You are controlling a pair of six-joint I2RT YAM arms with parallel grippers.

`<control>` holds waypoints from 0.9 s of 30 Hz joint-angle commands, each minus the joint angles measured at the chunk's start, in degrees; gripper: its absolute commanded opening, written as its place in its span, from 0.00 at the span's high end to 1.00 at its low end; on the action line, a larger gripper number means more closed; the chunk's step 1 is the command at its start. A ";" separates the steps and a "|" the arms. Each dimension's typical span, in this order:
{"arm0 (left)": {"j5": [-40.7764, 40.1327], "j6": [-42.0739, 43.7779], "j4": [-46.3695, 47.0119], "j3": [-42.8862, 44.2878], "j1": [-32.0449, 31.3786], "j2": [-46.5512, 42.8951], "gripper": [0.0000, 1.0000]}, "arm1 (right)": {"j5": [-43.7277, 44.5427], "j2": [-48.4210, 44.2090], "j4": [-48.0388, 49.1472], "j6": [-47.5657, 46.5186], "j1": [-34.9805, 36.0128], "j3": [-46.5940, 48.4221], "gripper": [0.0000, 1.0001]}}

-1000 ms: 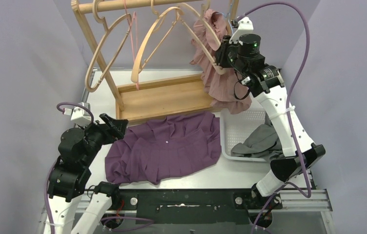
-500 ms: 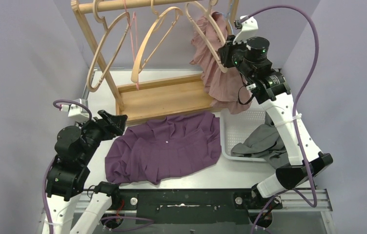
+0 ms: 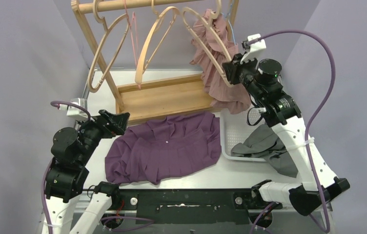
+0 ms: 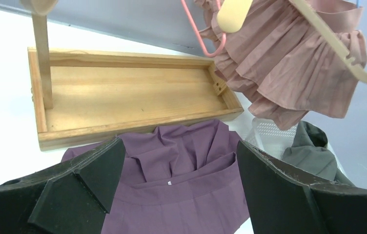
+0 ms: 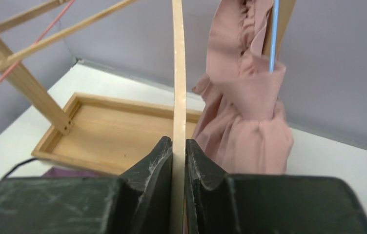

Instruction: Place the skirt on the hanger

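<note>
A purple skirt (image 3: 167, 151) lies spread flat on the white table, in front of the wooden rack. My left gripper (image 3: 115, 122) hovers at the skirt's left edge. It is open, and the left wrist view shows the skirt (image 4: 186, 200) between and below its wide jaws (image 4: 180, 151). My right gripper (image 3: 230, 73) is raised at the rack's right end, shut on the lower arm of a wooden hanger (image 3: 210, 48). In the right wrist view that hanger (image 5: 178, 73) runs as a thin strip up from between the pinched fingertips (image 5: 178, 146).
A pink pleated skirt (image 3: 223, 80) hangs at the rack's right end, just behind the held hanger. Two more wooden hangers (image 3: 108, 48) (image 3: 150, 46) and a pink one (image 3: 133, 29) hang from the rail. The rack's wooden base tray (image 3: 167, 100) sits behind the purple skirt. A white basket (image 3: 242, 129) at right holds a grey garment (image 3: 264, 144).
The right gripper has shut on the hanger arm and moved right and down, swinging the hanger's end with it. The left gripper's jaws have opened wider.
</note>
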 commanded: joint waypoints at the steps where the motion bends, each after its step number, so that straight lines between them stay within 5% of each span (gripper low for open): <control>1: 4.96 3.45 7.20 3.59 0.19 -0.55 0.14 | -6.24 -9.53 5.00 -3.18 0.25 -9.65 1.00; 13: 30.26 9.85 17.25 -0.82 0.25 3.50 0.22 | -34.19 -36.20 -5.61 -7.55 0.67 -37.54 1.00; 18: 38.39 12.59 28.67 -7.65 0.25 3.70 0.24 | -44.32 -38.69 -10.29 -11.42 0.74 -39.02 1.00; 27: 58.53 29.81 17.45 -2.73 -0.24 13.02 0.28 | -51.20 -35.66 -17.44 -19.45 0.76 -34.89 1.00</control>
